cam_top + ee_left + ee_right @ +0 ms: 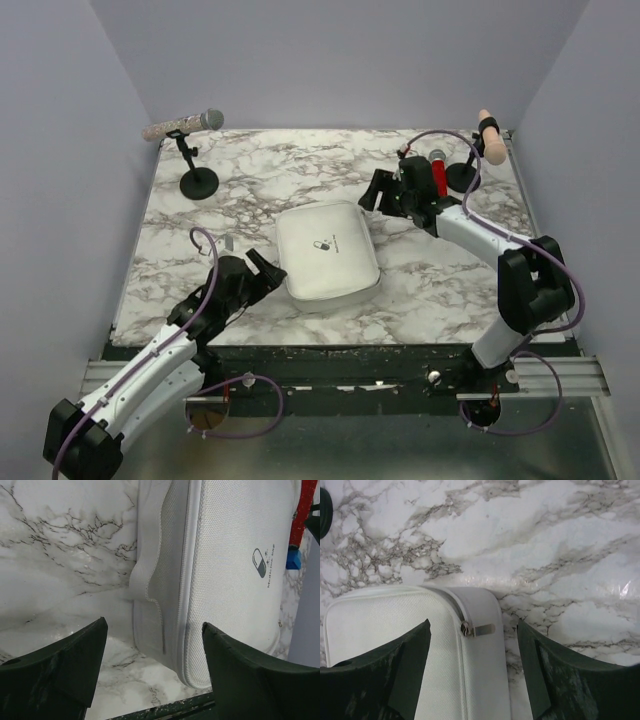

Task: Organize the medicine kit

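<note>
Both gaped: left end effector [154,629] beside the closed medicine kit [327,252]; right end effector [473,626] above its zipper pull [479,629].

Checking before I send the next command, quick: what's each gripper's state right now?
Left gripper: open, empty, at the medicine kit edge.
Right gripper: open, empty, the kit's zipper pull showing between its fingers.

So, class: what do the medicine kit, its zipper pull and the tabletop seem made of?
The medicine kit: matte woven fabric, probably; fine mesh texture. The zipper pull: likely metal; grey with slight sheen. The tabletop: glossy marble look, veined with glare; possibly laminate.
</note>
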Motion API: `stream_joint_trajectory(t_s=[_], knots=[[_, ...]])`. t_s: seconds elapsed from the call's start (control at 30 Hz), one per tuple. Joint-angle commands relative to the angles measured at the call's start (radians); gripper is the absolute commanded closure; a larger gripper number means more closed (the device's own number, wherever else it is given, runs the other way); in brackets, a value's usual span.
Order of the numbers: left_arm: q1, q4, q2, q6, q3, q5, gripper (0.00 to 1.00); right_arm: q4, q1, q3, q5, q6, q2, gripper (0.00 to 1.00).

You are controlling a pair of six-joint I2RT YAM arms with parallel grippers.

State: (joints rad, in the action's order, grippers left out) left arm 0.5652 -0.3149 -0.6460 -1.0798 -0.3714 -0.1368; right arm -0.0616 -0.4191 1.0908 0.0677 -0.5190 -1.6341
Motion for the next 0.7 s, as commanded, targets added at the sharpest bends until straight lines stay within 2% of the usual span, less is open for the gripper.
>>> stream_joint_trajectory(t_s=[0.0,0.03,0.1,0.2,0.27,0.37,0.43,0.57,0.67], knots=[[0.005,0.094,-0.006,0.0,0.008,0.034,0.24,0.032,0.022,0.156,-0.003,0.071,-0.061,0.21],[0.004,0.108,0.003,0.004,0.017,0.043,0.3,0.029,0.022,0.205,0.01,0.088,-0.096,0.21],[0.005,0.099,0.016,0.023,0.017,0.063,0.48,0.002,0.022,0.315,0.059,0.108,-0.18,0.21],[0.009,0.044,-0.001,0.115,-0.024,0.106,0.83,-0.078,0.02,0.483,0.157,0.123,-0.327,0.24],[0.015,0.004,-0.01,0.184,-0.053,0.135,1.0,-0.145,0.022,0.575,0.216,0.134,-0.418,0.3],[0.031,-0.048,-0.018,0.279,-0.089,0.23,1.0,-0.198,0.022,0.636,0.305,0.143,-0.516,0.37],[0.059,-0.043,-0.033,0.291,-0.095,0.291,1.0,-0.195,0.022,0.623,0.342,0.145,-0.533,0.41],[0.116,-0.013,-0.141,0.32,-0.132,0.373,1.0,-0.176,0.022,0.569,0.408,0.146,-0.535,0.43],[0.121,-0.032,-0.245,0.33,-0.161,0.369,1.0,-0.167,0.022,0.515,0.47,0.149,-0.509,0.43]])
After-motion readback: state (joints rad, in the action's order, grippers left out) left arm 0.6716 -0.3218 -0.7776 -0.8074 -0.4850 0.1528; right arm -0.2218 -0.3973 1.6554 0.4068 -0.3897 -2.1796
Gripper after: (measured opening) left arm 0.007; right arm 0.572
